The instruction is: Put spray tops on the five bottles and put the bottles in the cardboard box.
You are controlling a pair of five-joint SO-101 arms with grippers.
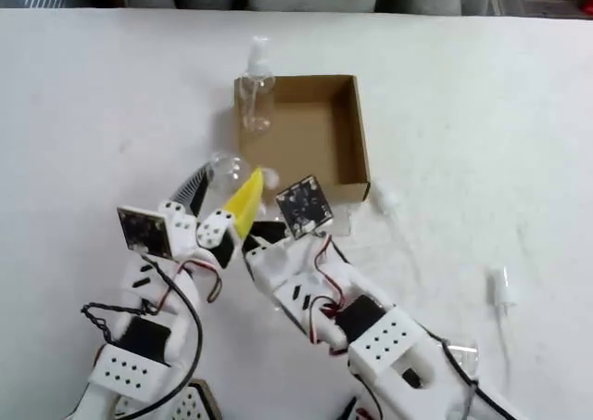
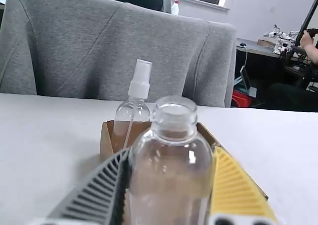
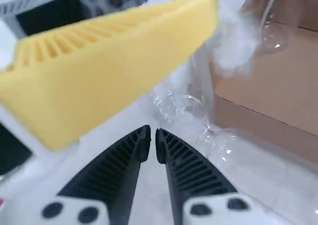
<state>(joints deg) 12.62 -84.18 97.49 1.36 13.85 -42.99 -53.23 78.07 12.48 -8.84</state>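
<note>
Left gripper (image 2: 170,160) clamps a topless bottle (image 2: 171,135) just outside the box's (image 1: 315,142) eight o'clock edge. Right gripper (image 3: 152,144), fingers together, sits near six o'clock.

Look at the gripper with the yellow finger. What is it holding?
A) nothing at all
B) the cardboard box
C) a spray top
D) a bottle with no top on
D: in the left wrist view, the left gripper is closed around a clear bottle whose neck is open, with no spray top on it.
</note>
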